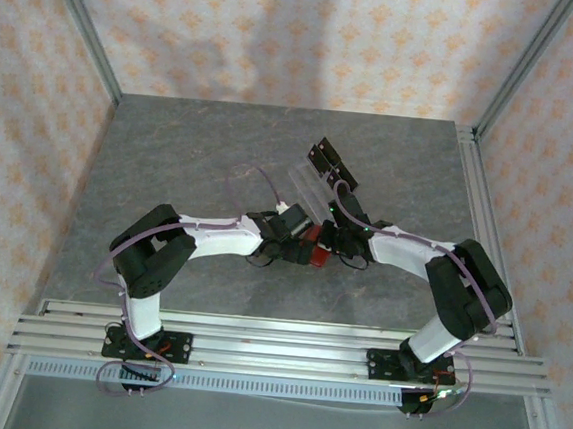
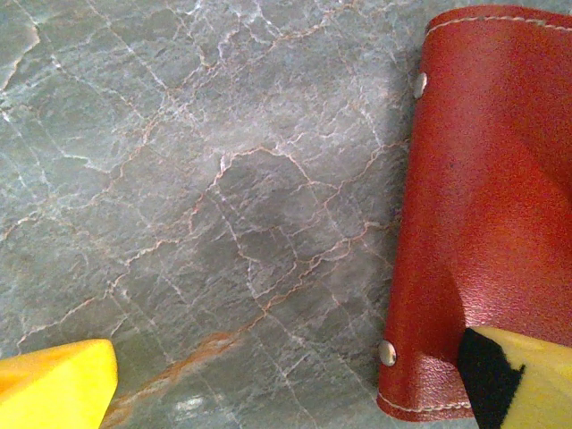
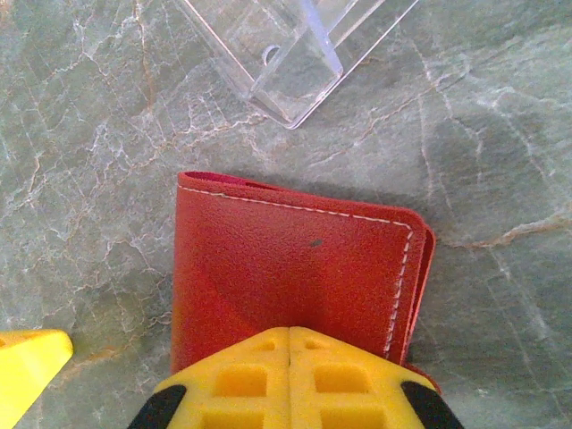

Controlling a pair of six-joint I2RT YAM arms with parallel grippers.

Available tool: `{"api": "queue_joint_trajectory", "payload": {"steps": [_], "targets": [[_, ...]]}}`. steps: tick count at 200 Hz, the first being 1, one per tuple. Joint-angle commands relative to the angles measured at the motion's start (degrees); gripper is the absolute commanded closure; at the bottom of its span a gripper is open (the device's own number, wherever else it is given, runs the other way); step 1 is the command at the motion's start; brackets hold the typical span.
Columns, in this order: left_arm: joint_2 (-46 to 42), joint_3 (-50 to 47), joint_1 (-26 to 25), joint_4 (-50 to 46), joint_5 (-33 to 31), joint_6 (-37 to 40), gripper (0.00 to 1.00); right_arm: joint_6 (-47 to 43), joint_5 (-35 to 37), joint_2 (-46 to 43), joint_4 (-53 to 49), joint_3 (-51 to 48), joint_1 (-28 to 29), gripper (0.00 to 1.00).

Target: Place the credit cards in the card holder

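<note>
Two grippers sit at the card holder (image 3: 295, 259), mid-table. Right gripper (image 3: 290, 357): yellow fingers (image 3: 241, 380) pressed fully together, no gap at the seam, tips on the holder's nearest edge, roughly centred along it. Whether a leather layer is pinched between them cannot be told. The holder runs straight ahead of those tips, flat on the grey marbled table (image 2: 223, 179), folded shut. White stitching follows its far edge and the edge right of the tips, where a second layer peeks out. Left gripper (image 2: 286, 393): jaws spread as wide as they go, holding nothing. One finger is over bare table, well apart from the holder. The other overlaps the holder's near corner, just beside a small metal stud (image 2: 386, 353). Most of the gap between the left jaws is bare stone, and the holder fills only one side of it. Beyond the holder's far edge, apart from it, is a clear plastic stand (image 3: 295, 54), one corner pointing back toward the right fingertips. In the overhead view, black blocks (image 1: 331, 163) sit at its far end.
</note>
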Motion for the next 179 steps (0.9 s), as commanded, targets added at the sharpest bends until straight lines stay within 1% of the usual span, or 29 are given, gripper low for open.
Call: {"api": "queue_joint_trajectory", "payload": {"steps": [1, 36, 131, 179], "targets": [[3.4, -1.7, -0.7, -0.5, 1.7, -0.5, 0.00, 0.5, 0.9, -1.8, 0.5, 1.1, 0.6, 1.00], [3.4, -1.7, -0.7, -0.4, 1.7, -0.5, 0.00, 0.6, 1.0, -2.9, 0.0, 1.2, 0.7, 1.00], [3.5, -1.6, -0.7, -0.8, 1.6, -0.3, 0.00, 0.3, 1.0, 1.6, 1.7, 0.7, 1.2, 1.00], [3.5, -1.6, -0.7, -0.8, 1.5, -0.3, 0.00, 0.0, 1.7, 1.5, 1.8, -0.6, 1.2, 1.00]]}}
